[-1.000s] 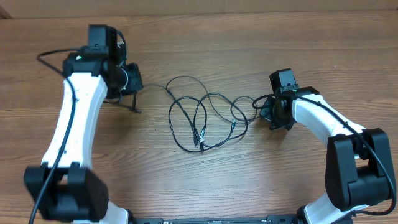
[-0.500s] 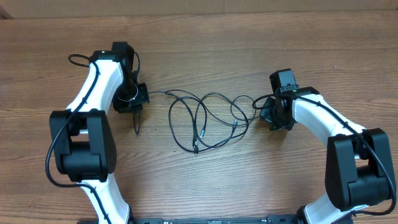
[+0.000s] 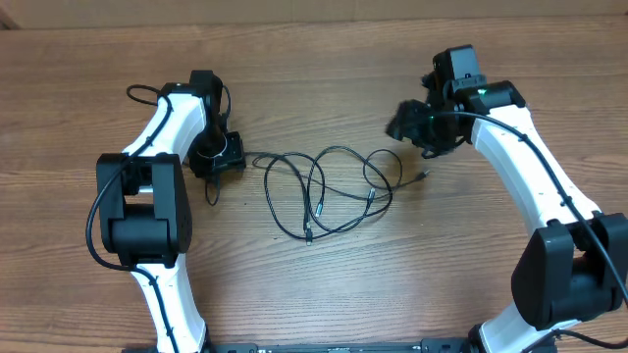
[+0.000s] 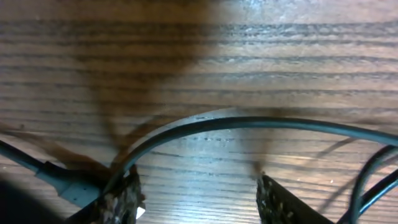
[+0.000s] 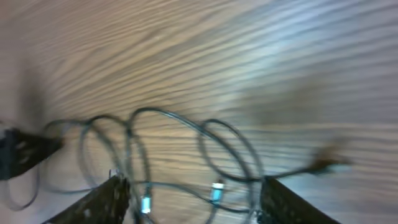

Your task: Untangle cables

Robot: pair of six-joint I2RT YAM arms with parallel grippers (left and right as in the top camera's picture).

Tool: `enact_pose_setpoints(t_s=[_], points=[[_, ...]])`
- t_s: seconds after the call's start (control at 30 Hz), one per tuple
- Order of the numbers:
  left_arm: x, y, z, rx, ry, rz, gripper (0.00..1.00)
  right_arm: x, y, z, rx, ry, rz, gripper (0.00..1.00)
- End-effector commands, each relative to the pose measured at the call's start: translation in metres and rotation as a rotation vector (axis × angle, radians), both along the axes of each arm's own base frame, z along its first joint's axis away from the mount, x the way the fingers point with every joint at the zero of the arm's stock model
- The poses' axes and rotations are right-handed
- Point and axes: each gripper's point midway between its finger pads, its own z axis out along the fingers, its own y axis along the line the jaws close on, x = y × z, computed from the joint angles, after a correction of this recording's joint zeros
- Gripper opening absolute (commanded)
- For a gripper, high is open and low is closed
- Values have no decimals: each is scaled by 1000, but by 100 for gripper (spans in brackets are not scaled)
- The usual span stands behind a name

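Since the earlier frames, the right tool [image 3: 412, 123] had been moved off the right end of the cables [image 3: 319, 191] and carried toward the far edge of the worktop [image 3: 314, 78]. Its fingers were seen wide apart, with nothing between them. The left tool [image 3: 218, 162] had lowered the cables' left end to the worktop and let it go. Its fingertips [image 4: 124, 199] were parted, and 1 cord was seen running across just beyond them, ungripped. The cables were spread in loose loops at the worktop's middle. The right wrist view was blurred, and from overhead the cables' left end was hidden beneath the left tool.
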Motion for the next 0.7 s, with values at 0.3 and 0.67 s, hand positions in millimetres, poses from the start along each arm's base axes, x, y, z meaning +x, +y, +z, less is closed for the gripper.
enact_pose_setpoints(t_s=[0.3,0.67], points=[[-1,-18,-11,-132,26,-46,59,-31,110,-4,166,-55,301,73],[1,-35,8,-235,-16,-109,56,-44,164,-45,25,-106,414,77]])
